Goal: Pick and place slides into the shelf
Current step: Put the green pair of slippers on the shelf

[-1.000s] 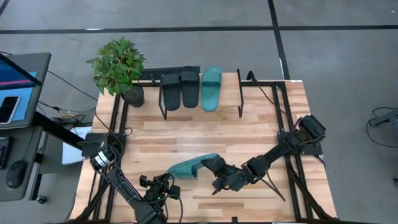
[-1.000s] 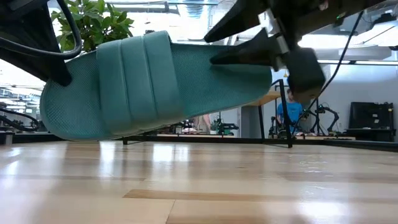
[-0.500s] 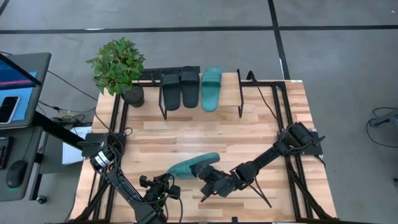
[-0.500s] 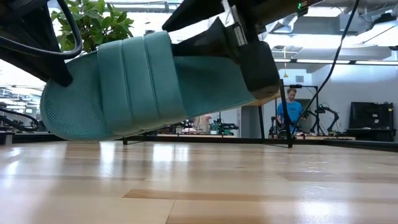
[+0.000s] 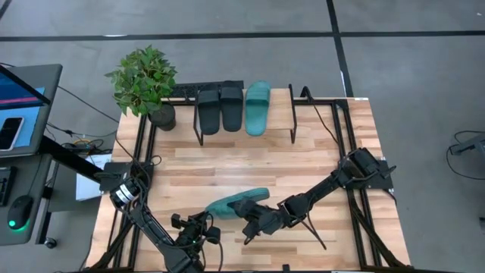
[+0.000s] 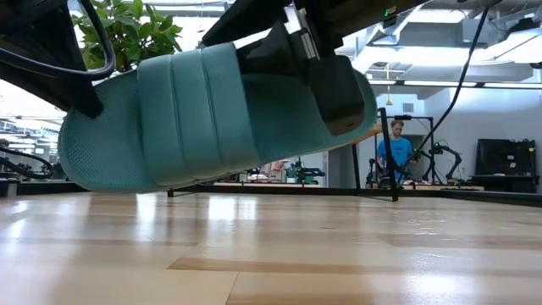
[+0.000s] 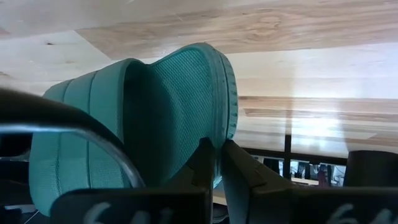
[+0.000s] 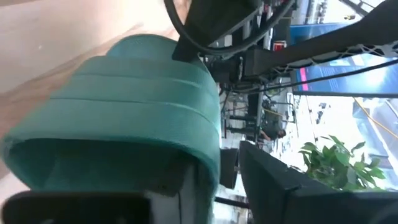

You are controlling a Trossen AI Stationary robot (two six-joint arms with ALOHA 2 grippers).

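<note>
The right gripper has slid further left along the teal slide over the last second, and its fingers now straddle the sole's edge near the strap; in the right wrist view they sit either side of the sole, not quite closed. The left gripper, low in the frame's bottom centre, is clamped on the slide's other end, its fingers pinching the edge. So the slide hangs tilted above the table between both arms, in what looks like a handover: I'd judge the right arm is about to take it and carry it up to the shelf.

That shelf sits at the top centre of the overhead view, with two black slides and one teal slide side by side and a gap left at its right end.

The table is pale wood planking, bare in the middle. A potted plant stands at its upper left corner. Beyond the table, in the level view, a person in blue stands far off at the right.
</note>
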